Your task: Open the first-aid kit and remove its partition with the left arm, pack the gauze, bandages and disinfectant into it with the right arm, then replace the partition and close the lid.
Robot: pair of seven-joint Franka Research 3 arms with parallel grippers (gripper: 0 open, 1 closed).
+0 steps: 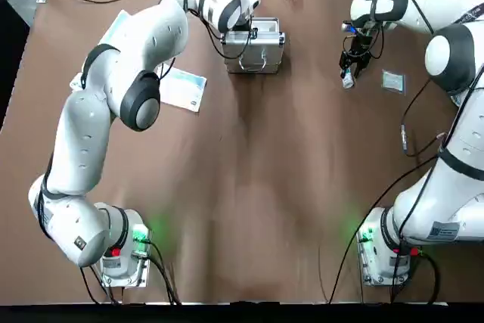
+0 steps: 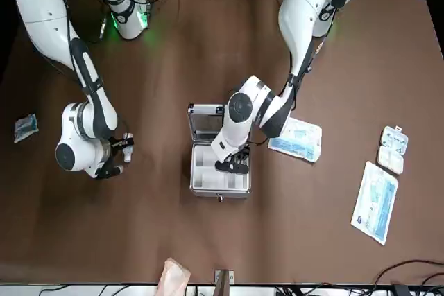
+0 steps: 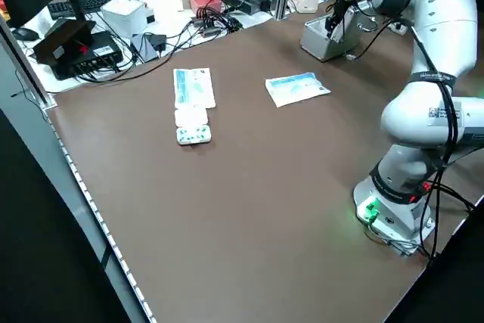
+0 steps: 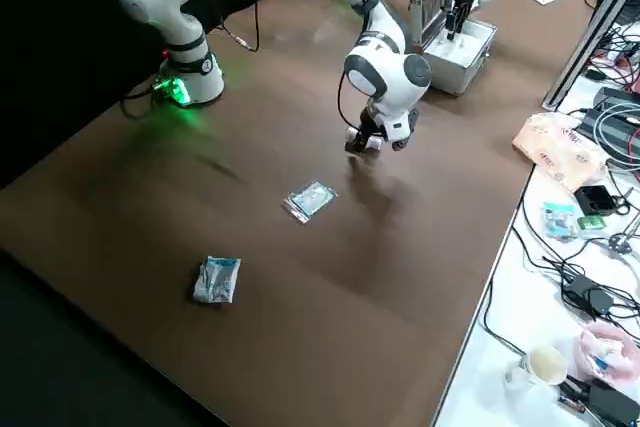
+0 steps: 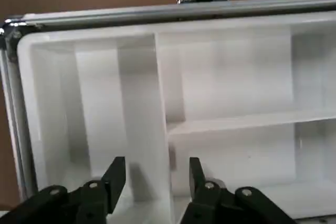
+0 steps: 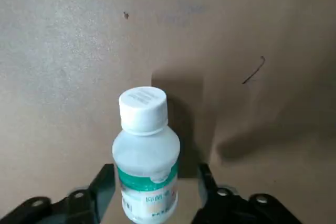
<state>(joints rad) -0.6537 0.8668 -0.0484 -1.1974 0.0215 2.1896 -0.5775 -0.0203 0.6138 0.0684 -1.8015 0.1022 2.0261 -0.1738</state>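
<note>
My left hand (image 5: 152, 174) straddles the partition (image 5: 163, 124) divider; the open table (image 1: 249, 187) between both arms lies bare.

First-aid kit (image 1: 255, 52) at 12 o'clock in top view, partition (image 2: 220, 169) inside it, left gripper (image 2: 232, 166) over partition, disinfectant (image 6: 146, 156) at 2 o'clock between right gripper (image 1: 349, 65) fingers, flat pack (image 1: 184, 88) at kit's 8 o'clock.

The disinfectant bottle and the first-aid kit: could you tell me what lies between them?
Nothing: in the top view only bare brown table separates the disinfectant bottle from the first-aid kit.
</note>
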